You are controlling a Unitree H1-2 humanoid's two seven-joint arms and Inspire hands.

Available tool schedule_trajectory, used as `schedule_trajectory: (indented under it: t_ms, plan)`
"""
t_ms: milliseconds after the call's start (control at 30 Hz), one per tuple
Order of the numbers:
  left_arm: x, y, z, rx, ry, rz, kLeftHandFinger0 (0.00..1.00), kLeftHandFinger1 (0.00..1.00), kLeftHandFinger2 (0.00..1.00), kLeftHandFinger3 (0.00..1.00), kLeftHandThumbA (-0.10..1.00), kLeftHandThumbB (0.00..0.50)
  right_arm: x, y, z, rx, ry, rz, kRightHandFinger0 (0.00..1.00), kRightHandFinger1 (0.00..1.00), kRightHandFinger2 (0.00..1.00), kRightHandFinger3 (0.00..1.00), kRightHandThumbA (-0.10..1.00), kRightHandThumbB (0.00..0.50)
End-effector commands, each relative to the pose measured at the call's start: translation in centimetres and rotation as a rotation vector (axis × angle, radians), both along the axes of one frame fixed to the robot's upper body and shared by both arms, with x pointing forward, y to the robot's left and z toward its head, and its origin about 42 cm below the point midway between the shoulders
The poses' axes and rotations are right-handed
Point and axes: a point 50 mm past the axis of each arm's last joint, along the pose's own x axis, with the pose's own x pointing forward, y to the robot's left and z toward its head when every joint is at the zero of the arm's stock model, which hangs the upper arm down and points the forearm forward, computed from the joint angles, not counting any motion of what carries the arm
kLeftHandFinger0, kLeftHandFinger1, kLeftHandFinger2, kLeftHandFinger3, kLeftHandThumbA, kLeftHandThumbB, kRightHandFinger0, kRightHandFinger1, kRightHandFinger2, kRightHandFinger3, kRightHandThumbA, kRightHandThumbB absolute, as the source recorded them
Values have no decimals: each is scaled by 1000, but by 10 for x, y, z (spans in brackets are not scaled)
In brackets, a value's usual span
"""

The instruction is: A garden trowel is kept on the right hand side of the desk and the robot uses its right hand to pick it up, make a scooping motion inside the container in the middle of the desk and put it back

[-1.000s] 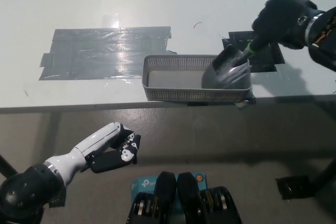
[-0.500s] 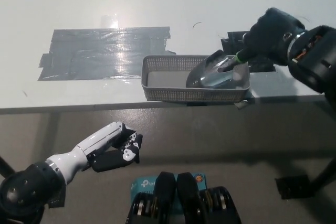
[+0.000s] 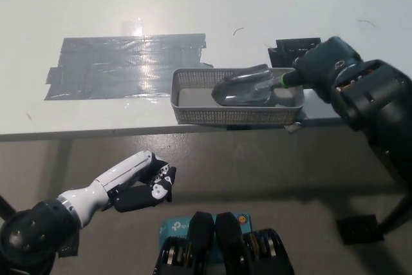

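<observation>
The black right hand (image 3: 320, 67) is wrapped tight round the handle of the garden trowel (image 3: 244, 88). It holds the tool low and nearly flat, so the blade lies inside the container (image 3: 232, 117) with its tip pointing toward the robot's left. That low angle suits a scoop, I'd judge, since the blade can run along the basket's floor instead of digging into it. The handle crosses the container's right end wall, and the hand sits just outside that wall, so the wrist has little slack there. Pulling further right would likely knock the shaft against the rim. To the left, the stretch between the blade tip and the far end wall looks bare, which leaves room for a sweep. The container stands close to the near edge of the desk (image 3: 193, 4), so a hard push could nudge it over the lip. Just behind the hand is a black taped patch (image 3: 291, 47), probably the trowel's resting place, and the way up and back to it looks open. A wide grey taped patch (image 3: 129, 66) lies beside the container, well out of the way. The white left hand (image 3: 143, 186) hangs below the desk edge, and I can tell from here that it is closed.
</observation>
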Motion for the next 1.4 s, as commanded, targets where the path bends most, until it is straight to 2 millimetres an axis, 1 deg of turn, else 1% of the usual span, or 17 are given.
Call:
schedule_trajectory:
  t_ms: [0, 67, 167, 233, 333, 400, 467, 567, 633, 667, 733, 833, 933, 1033, 1100, 1167, 1367]
  plan:
    - [5, -5, 13, -17, -26, -46, 187, 205, 301, 400, 61, 500, 1, 7, -18, 39, 50, -32, 0, 42, 406, 819, 125, 0]
    - [6, -6, 13, -15, -29, -51, 187, 206, 313, 394, 16, 500, 0, 13, -21, 74, 54, -24, 0, 52, 472, 755, 54, 0]
    - [6, -9, 14, -1, -36, -59, 192, 209, 319, 393, 44, 500, -1, 29, -30, 124, 70, -21, 0, 126, 593, 792, 189, 0]
    - [6, -10, 15, 0, -35, -61, 192, 210, 316, 400, 23, 500, -2, 38, -34, 143, 76, -5, 0, 158, 621, 785, 169, 0]
    - [7, -10, 15, 0, -38, -71, 191, 209, 313, 392, 2, 500, -1, 55, -39, 202, 113, 4, 0, 171, 643, 685, -86, 0]
    - [8, -11, 15, 3, -39, -75, 204, 222, 337, 389, -25, 500, 0, 61, -42, 250, 125, 24, 0, 225, 643, 725, -100, 0]
    - [8, -12, 15, 0, -29, -73, 213, 225, 338, 389, -37, 500, 1, 63, -44, 291, 151, 31, 25, 273, 659, 655, -100, 0]
    - [9, -14, 14, -2, -38, -86, 190, 207, 320, 381, 35, 500, 8, 57, -52, 392, 201, 39, 0, 271, 579, 484, -100, 0]
    - [9, -13, 14, -1, -36, -86, 193, 215, 331, 400, 18, 500, 10, 55, -55, 423, 207, 53, 0, 267, 555, 351, -100, 81]
    - [9, -14, 13, 2, -32, -88, 197, 227, 344, 412, -12, 500, 11, 50, -61, 474, 235, 73, 0, 232, 505, 109, -100, 117]
    - [8, -14, 11, 10, -26, -86, 206, 235, 352, 416, -36, 500, 10, 47, -66, 506, 254, 84, 0, 347, 595, 1, -100, 179]
    - [8, -15, 10, 5, -25, -84, 200, 234, 353, 410, -64, 500, 10, 44, -70, 563, 264, 109, 0, 333, 569, 0, -100, 215]
    - [8, -16, 8, -2, -28, -93, 201, 223, 342, 405, -33, 500, 15, 37, -70, 662, 327, 80, 0, 344, 540, 0, -100, 172]
    - [8, -15, 8, 1, -28, -90, 204, 227, 343, 401, -29, 500, 19, 30, -67, 750, 347, 61, 0, 329, 493, 0, -100, 194]
    - [8, -15, 8, -1, -17, -85, 204, 229, 346, 400, -32, 500, 26, 15, -62, 917, 390, 18, 0, 213, 369, 0, -100, 188]
    - [5, -16, 3, 2, -6, -85, 179, 234, 355, 421, -56, 500, 28, 4, -66, 1091, 439, -47, 0, 1, 189, 0, -100, 186]
    - [3, -15, 0, 11, 10, -77, 172, 248, 369, 436, -46, 500, 29, -15, -69, 1387, 501, -172, 0, 0, 203, 41, -100, 155]
